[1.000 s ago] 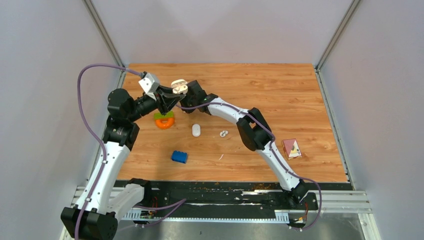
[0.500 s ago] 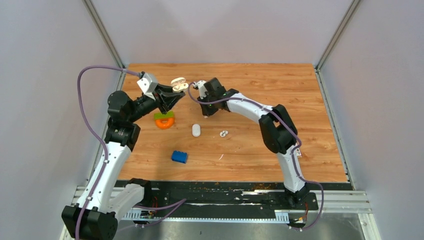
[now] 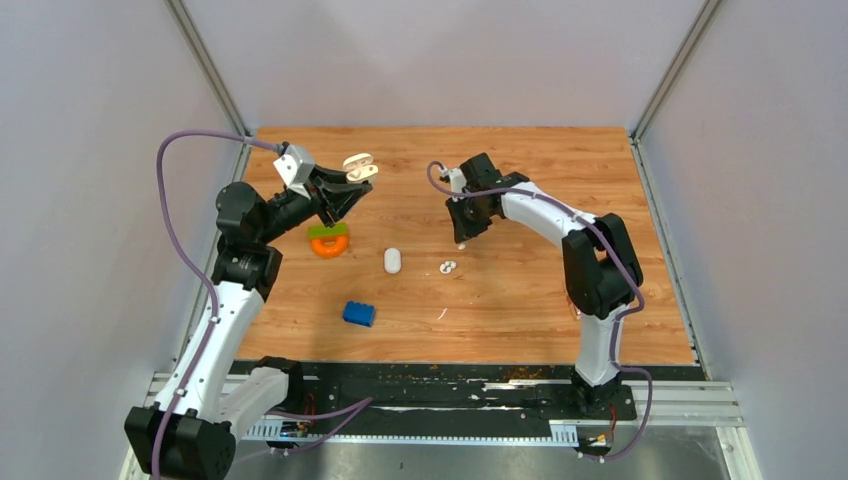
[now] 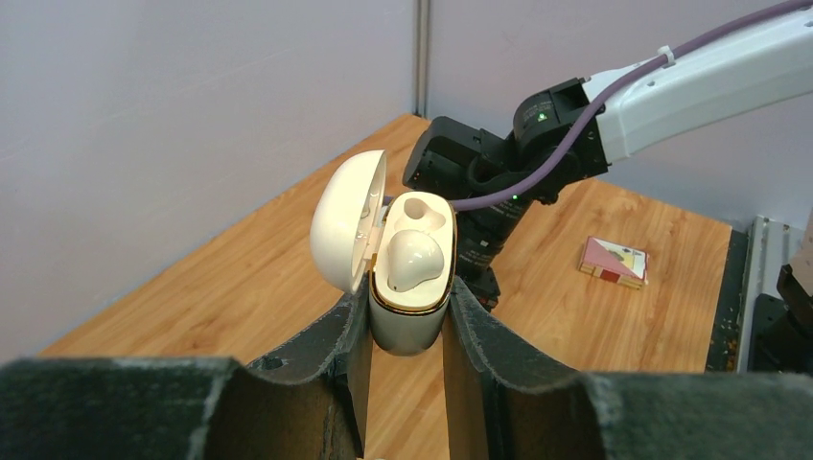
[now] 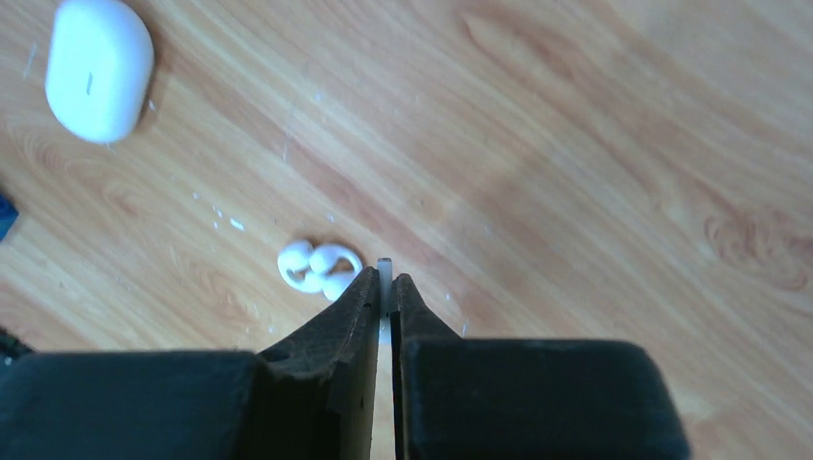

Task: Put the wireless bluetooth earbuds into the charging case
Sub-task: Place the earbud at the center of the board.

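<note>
Currently, the left arm (image 3: pixel 225 320) rises along the left edge of the bench (image 3: pixel 560 160). Its forearm reaches rightward and its wrist is raised. The left tool (image 4: pixel 406 297) is pinching the charging case (image 4: pixel 407 331) by its two sides, well above the bench. The case stands upright between the fingers with its lid (image 4: pixel 347 220) swung open to the tool's left. One earbud (image 4: pixel 414 259) sits in the near socket; the far socket (image 4: pixel 427 213) is bare.

The right arm (image 3: pixel 545 210) stands at the right, elbow high, forearm stretched leftward, wrist bent down. The right tool (image 5: pixel 384 283) points down at the bench, its fingers pressed together on a thin white stem (image 5: pixel 385 264). A pair of earbuds (image 5: pixel 318 268) lies on the bench just left of the right tool's tips. A white oval pod (image 5: pixel 99 67) lies farther left.
</note>
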